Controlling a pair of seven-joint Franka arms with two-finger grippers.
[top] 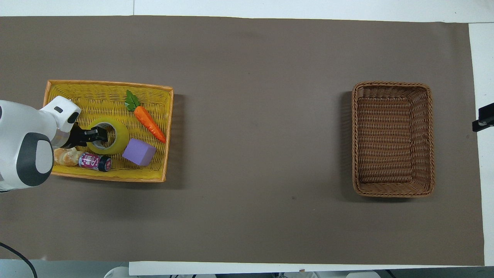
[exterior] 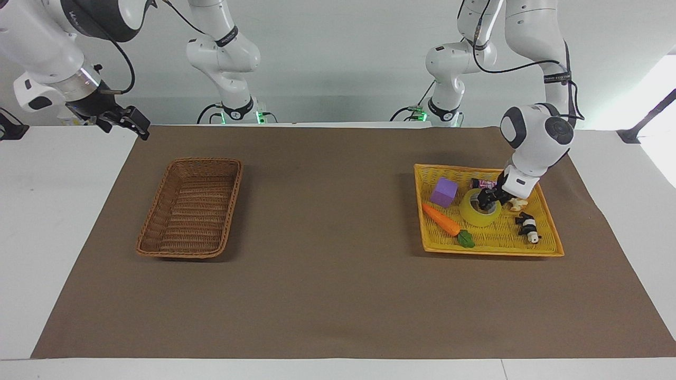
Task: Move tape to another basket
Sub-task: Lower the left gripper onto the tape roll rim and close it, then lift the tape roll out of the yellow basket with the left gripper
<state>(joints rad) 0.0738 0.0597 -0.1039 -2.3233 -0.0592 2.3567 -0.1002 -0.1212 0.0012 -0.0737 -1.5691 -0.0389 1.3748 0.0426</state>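
The tape [exterior: 474, 216], a yellow roll lying flat, sits in the flat yellow woven tray [exterior: 491, 252] at the left arm's end of the table. It also shows in the overhead view [top: 122, 135]. My left gripper [exterior: 485, 200] is low over the tape's hole and the rim toward the left arm's end, as the overhead view [top: 96, 136] also shows. The dark brown wicker basket [exterior: 153, 221] stands empty at the right arm's end [top: 391, 84]. My right gripper [exterior: 138, 122] [top: 482, 120] waits raised off the mat, past the basket.
The tray [top: 108, 83] also holds a purple cube [top: 139, 151], a toy carrot [top: 149, 122], a pink can [top: 94, 161], a beige toy [top: 65, 155] and a black-and-white toy [exterior: 528, 227]. A brown mat [exterior: 327, 274] covers the table.
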